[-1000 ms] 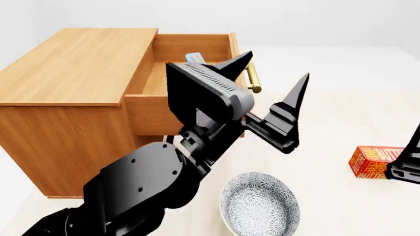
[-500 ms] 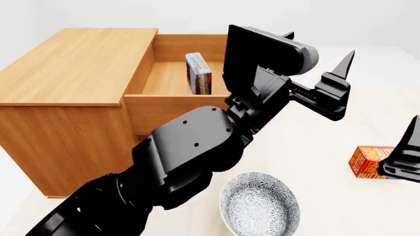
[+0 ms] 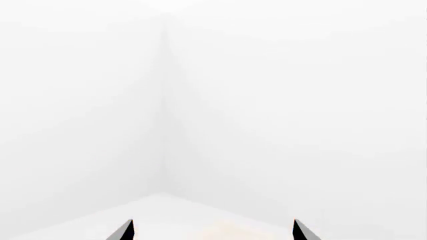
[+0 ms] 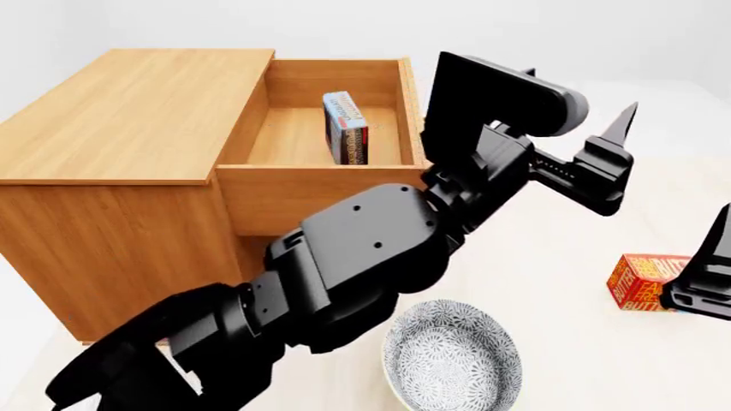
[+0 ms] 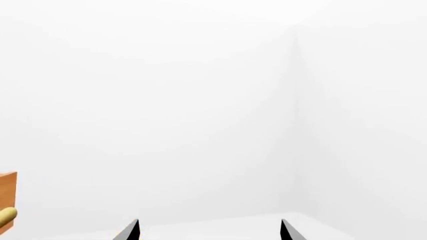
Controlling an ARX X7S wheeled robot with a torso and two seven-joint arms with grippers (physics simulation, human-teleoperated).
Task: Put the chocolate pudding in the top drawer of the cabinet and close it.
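My left arm fills the lower middle of the head view, rising from the bottom left corner, past a patterned bowl (image 4: pixel 451 355) on the table (image 4: pixel 537 257), up to my left gripper (image 4: pixel 571 141) held high off the drawer's open end. The wrist block points away from me; one dark pointed fingertip (image 4: pixel 622 120) sticks up at the far right of the arm, the other is hidden behind the wrist housing. In the left wrist view the two fingertips (image 3: pixel 123 231) show only as dark points at the frame edge, wide apart, with nothing between them but white wall and a strip of pale floor.

My right gripper (image 4: pixel 703 287) is cut off at the right edge of the head view, low over the table, just beside an orange-red butter box (image 4: pixel 639 281); I cannot tell whether it touches the box. The right wrist view shows its fingertips (image 5: pixel 132 231) spread apart and empty, with a sliver of wood and a brass end at the frame's side.

The cabinet (image 4: pixel 126 128) stands beyond and left of the arm. Its top drawer (image 4: pixel 308 184) is pulled out. The chocolate pudding (image 4: pixel 346 127) sits inside, near the middle of the drawer floor, standing on a narrow edge, its long axis running from the drawer's front toward its back, one printed face turned toward the arm side. Print too small to read.

The drawer's handle and its right front corner are hidden behind my left arm. The lower drawer is not visible.
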